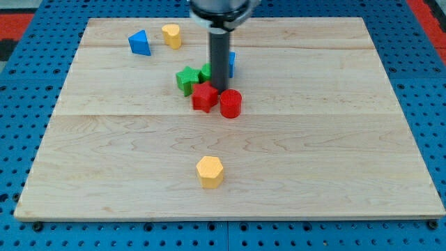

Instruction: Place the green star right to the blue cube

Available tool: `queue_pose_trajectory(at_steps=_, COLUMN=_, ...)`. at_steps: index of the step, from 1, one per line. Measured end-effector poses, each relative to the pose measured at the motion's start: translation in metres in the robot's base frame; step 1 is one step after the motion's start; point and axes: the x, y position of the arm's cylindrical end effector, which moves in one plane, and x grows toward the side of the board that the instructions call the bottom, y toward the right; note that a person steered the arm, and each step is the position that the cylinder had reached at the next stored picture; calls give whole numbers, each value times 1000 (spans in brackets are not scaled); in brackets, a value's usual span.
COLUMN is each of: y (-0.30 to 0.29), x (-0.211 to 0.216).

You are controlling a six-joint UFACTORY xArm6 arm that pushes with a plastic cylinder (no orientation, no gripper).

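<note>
Rod in place of any claw: no jaws to open or shut, nothing held; my tip (221, 90) comes down in the middle of the block cluster, its very end at the upper edge of the red star (204, 97) and red cylinder (231, 103), partly masked by them. Green star (186, 79) sits just to the view's left of the rod, above and touching the red star; its points are blunt and spread all round, so no clear long axis or heading can be read. A second green block (205, 72), shape not resolvable, lies between the green star and the rod, half hidden. Blue cube (231, 63) shows only as a sliver at the rod's right edge, toward the view's top of the cluster; the green star is therefore on the cube's left side as viewed, with the rod between them. Count: green 2, red 2 (star, cylinder, close side by side), blue 2 (cube, plus a blue triangular block (140, 43) well apart at the view's upper left), yellow 2 (a yellow rounded block (171, 35) just right of the triangular one, and a yellow hexagon (210, 171) alone toward the view's bottom). All rest on the wooden board (334, 153), which lies on a blue perforated surface (21, 42)
</note>
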Motion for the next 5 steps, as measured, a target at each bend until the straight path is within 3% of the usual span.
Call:
queue_pose_trajectory(at_steps=1, y=-38, x=-14)
queue_pose_trajectory(at_steps=3, y=46, x=-15)
queue_pose_trajectory(at_steps=4, y=87, x=17)
queue_pose_trajectory(at_steps=5, y=41, x=44)
